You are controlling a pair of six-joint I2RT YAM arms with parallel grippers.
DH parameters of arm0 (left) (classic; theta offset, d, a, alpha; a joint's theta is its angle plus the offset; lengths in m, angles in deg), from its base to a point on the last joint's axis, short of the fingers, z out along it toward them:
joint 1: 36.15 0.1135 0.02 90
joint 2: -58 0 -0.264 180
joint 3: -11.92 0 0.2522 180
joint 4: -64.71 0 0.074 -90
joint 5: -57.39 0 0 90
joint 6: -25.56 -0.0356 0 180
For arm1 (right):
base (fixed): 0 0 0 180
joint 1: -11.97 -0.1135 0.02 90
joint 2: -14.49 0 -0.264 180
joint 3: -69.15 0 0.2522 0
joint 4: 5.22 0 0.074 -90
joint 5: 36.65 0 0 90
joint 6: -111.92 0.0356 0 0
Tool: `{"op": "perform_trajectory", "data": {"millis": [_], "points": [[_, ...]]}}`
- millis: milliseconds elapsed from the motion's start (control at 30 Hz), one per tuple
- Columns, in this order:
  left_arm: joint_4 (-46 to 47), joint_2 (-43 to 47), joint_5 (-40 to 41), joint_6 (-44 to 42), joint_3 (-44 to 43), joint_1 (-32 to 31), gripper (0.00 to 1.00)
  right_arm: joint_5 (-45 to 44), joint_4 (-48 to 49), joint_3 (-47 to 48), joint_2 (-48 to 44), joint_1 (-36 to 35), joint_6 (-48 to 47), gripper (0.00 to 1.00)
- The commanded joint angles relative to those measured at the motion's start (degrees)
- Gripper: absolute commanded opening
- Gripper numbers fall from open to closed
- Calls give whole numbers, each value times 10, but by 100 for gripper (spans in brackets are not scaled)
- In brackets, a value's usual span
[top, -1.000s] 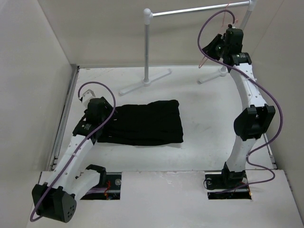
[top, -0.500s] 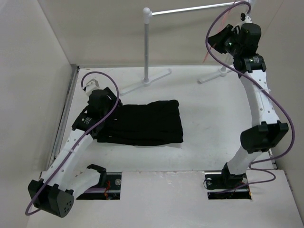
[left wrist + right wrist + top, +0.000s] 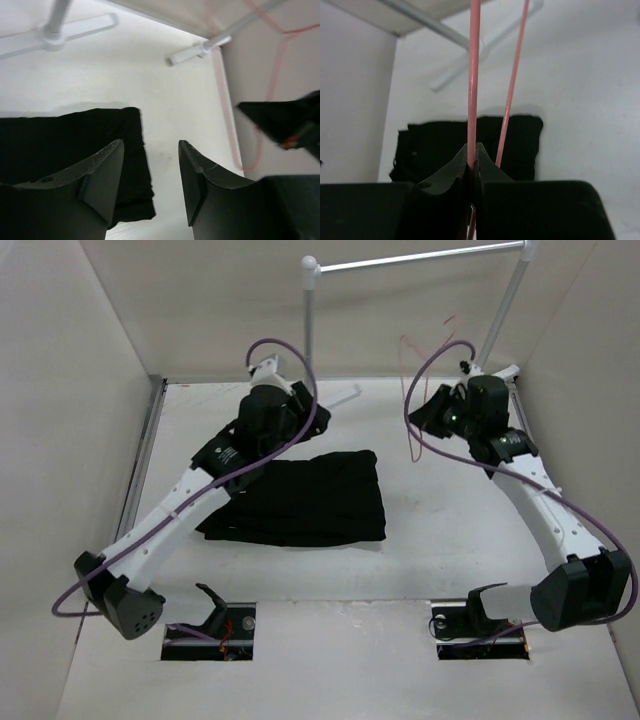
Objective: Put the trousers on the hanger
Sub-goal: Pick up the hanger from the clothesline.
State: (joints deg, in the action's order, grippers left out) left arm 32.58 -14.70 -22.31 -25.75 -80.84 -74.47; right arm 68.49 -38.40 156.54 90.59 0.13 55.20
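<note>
The black trousers [image 3: 300, 498] lie folded flat on the table's middle. My left gripper [image 3: 305, 425] is open and empty, hovering above their far edge. In the left wrist view [image 3: 150, 170] its fingers frame the trousers' right edge [image 3: 60, 135]. My right gripper [image 3: 432, 412] is shut on the thin pink hanger [image 3: 410, 350] and holds it in the air to the right of the trousers. The right wrist view shows the gripper [image 3: 472, 160] pinching one wire of the hanger [image 3: 474, 75], with the trousers [image 3: 435, 140] beyond. The hanger also shows in the left wrist view [image 3: 272, 80].
A grey-white clothes rack [image 3: 310, 340] stands at the back, its bar [image 3: 420, 257] running overhead to the right post and its feet [image 3: 50, 35] on the table. White walls close in the left, back and right sides.
My left arm rose from the trousers' left edge and swung to their far edge. My right arm brought the hanger down from the rack bar, leftward and lower.
</note>
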Motion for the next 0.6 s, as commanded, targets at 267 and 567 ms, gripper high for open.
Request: {"op": "perform_trajectory", "data": {"millis": [267, 567], "points": [[71, -199, 70, -81, -120, -145, 47, -173, -105, -166, -132, -160, -22, 7], [102, -285, 121, -90, -176, -201, 49, -247, -158, -199, -172, -224, -10, 7]]}}
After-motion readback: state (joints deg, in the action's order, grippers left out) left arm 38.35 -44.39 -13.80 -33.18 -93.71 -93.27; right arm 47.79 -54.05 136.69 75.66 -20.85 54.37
